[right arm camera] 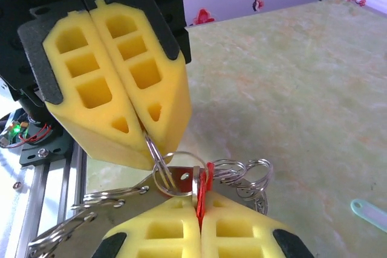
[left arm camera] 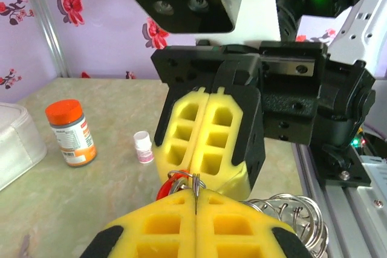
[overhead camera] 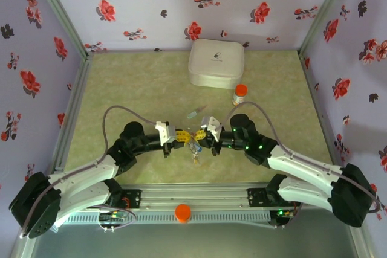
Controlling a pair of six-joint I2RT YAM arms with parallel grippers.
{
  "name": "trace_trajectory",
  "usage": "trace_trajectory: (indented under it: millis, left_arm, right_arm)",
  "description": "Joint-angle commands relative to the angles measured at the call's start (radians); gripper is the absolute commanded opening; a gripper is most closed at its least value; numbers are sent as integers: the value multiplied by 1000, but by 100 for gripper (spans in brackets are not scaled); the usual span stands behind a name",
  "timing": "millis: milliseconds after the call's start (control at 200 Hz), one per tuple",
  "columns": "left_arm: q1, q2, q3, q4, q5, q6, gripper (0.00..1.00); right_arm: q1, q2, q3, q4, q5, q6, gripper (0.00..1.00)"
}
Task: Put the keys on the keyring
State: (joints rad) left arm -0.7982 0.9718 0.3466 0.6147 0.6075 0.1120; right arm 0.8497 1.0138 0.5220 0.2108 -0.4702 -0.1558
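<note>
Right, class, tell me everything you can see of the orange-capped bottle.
The bottle is small and looks plastic: a flat orange cap, a grey-white body with a printed label, an orange band at the foot. It stands upright and closed on the table, close by the white box, a tiny white vial on its other side. Only the table touches it.

Both arms reaching inward from near edge, elbows bending outward, wrists meeting at centre above surface. Left gripper (overhead camera: 179, 137) pointing right, jaws pressing together. Right gripper (overhead camera: 204, 136) pointing left, jaws pressing together. Tips facing, almost touching.
</note>
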Motion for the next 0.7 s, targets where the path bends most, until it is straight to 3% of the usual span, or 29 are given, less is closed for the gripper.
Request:
trace_trajectory:
  millis: [0, 285, 445, 525, 605, 695]
  left_arm:
    - [-1, -31, 49, -83, -10, 86, 0]
    - [-5, -46, 73, -243, -63, 168, 0]
    - [-4, -87, 32, -164, -151, 134, 54]
    - [-4, -134, -29, -44, -311, 54, 78]
    - [-3, -201, -103, 28, -470, 16, 85]
    - [-2, -300, -109, -23, -758, -59, 87]
  right_arm:
    - [4, -32, 55, -62, 28, -23, 0]
    - [14, -72, 122, -230, 86, -80, 0]
    - [32, -48, 216, -310, 116, -138, 0]
    - [41, 3, 265, -320, 132, -172, 0]
    - [42, 73, 293, -271, 152, -198, 0]
    - [43, 180, 345, -186, 144, -200, 0]
